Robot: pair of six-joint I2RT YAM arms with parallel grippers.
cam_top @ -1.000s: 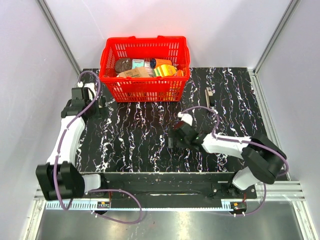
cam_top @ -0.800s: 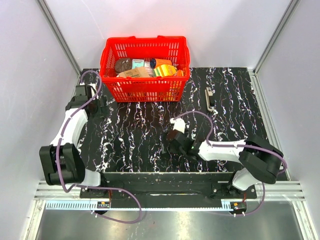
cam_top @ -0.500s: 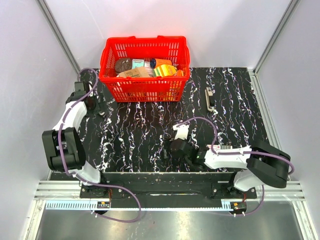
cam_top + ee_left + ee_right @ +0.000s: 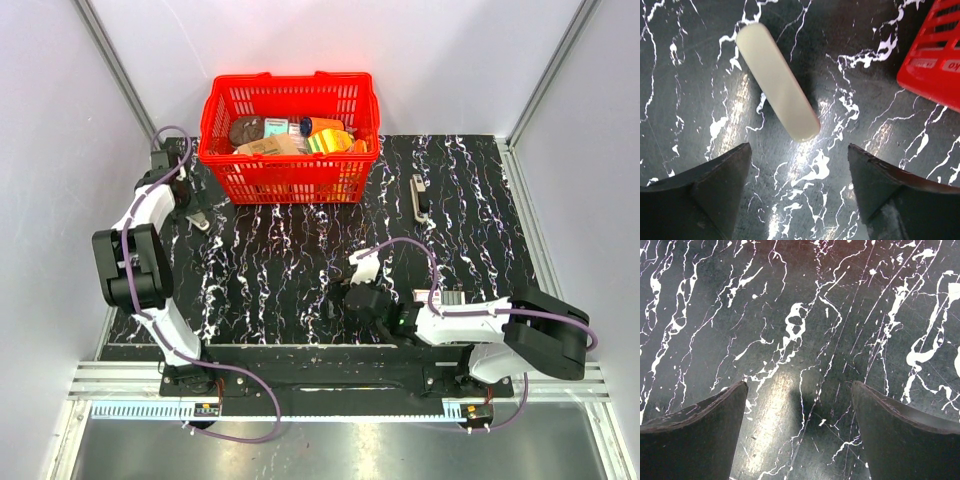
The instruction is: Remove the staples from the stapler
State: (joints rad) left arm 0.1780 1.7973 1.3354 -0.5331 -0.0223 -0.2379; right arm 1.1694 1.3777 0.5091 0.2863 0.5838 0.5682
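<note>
At far left, the left hand (image 4: pixel 797 160) hovers spread above one cream stick (image 4: pixel 777 82), just beside one red basket (image 4: pixel 290 178) of packets. Near centre, the right hand (image 4: pixel 800 395), also spread, hangs over the table (image 4: pixel 270 270). One stapler (image 4: pixel 421 197) lies far right, well apart from both hands. The table is black, white-veined marble, and the walls (image 4: pixel 450 60) are pale.

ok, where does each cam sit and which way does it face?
Top external: above, behind the arms, looking down on the table; both arms show.
Left wrist: on the left arm, facing down past the left pincer at the cream stick.
Right wrist: facing down past the right pincer at table only.
Shared: top and left wrist both show cream stick and red basket.
</note>
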